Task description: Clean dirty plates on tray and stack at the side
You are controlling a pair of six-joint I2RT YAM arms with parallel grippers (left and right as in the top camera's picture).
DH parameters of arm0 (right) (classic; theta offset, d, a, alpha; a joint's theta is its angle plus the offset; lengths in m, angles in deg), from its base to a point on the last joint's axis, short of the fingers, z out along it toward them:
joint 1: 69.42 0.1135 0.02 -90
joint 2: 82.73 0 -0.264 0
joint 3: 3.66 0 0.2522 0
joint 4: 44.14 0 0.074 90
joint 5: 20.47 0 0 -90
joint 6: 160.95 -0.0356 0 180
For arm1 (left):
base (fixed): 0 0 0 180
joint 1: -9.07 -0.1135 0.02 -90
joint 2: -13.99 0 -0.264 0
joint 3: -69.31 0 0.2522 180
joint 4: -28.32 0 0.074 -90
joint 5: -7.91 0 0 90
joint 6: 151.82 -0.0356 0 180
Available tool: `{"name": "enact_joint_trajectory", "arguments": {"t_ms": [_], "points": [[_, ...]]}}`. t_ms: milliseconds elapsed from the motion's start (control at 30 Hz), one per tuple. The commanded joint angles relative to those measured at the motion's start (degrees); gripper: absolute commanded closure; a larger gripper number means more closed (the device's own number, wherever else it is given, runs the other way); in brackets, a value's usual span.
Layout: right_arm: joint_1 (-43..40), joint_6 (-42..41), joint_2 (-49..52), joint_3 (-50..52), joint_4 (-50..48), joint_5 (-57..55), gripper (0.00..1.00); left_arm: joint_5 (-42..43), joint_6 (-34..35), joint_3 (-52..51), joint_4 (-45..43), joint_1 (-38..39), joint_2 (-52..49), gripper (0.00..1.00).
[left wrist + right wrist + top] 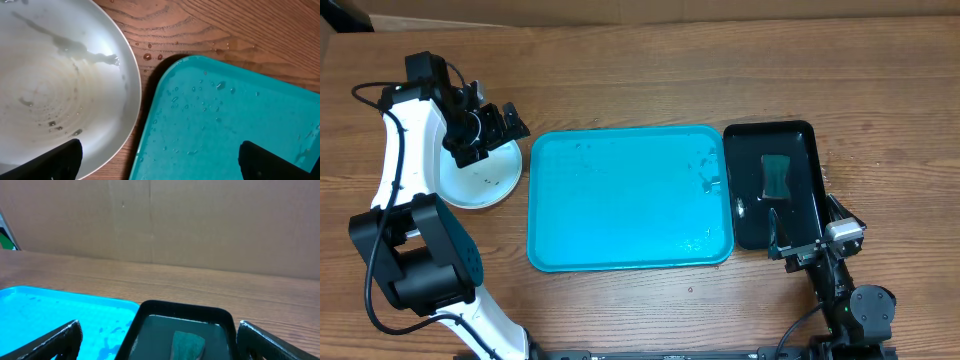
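Note:
A white plate point(480, 182) rests on the wood just left of the turquoise tray point(620, 210). Whether other plates lie under it I cannot tell. My left gripper point(492, 135) hovers open above the plate's far edge, holding nothing. In the left wrist view the plate point(55, 85) shows faint watery streaks, and the tray point(230, 120) carries only water droplets. That gripper point(160, 167) spans the plate rim and the tray's corner. My right gripper point(800, 228) stands open at the near end of the black tray, nothing between its fingers point(270, 342).
A narrow black tray point(800, 140) holding a dark green sponge point(777, 176) stands against the turquoise tray's right side. In the right wrist view the sponge point(187, 345) lies ahead of the open gripper point(160, 347). A cardboard wall point(200, 220) backs the table.

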Motion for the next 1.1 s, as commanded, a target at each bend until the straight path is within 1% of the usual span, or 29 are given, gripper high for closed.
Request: {"name": "enact_joint_trajectory", "arguments": {"t_ms": [0,333,533,800,1067], "points": [[-0.2,0.4,-0.6,0.6,-0.4,0.3,0.0,-0.2,-0.6,1.2,-0.2,0.1,0.1,0.0],[-0.2,0.4,-0.6,0.6,-0.3,0.3,0.0,-0.4,-0.6,1.2,-0.1,0.2,0.1,0.0],[-0.2,0.4,-0.6,0.6,-0.3,0.3,0.0,-1.2,-0.6,1.2,-0.1,1.6,1.6,0.0],[-0.2,0.4,-0.6,0.6,-0.3,0.3,0.0,-1.2,-0.6,1.2,-0.1,7.1,10.8,0.0],[-0.2,0.4,-0.6,0.6,-0.4,0.3,0.0,-1.2,-0.6,1.2,-0.1,13.7,24.2,0.0]]}}
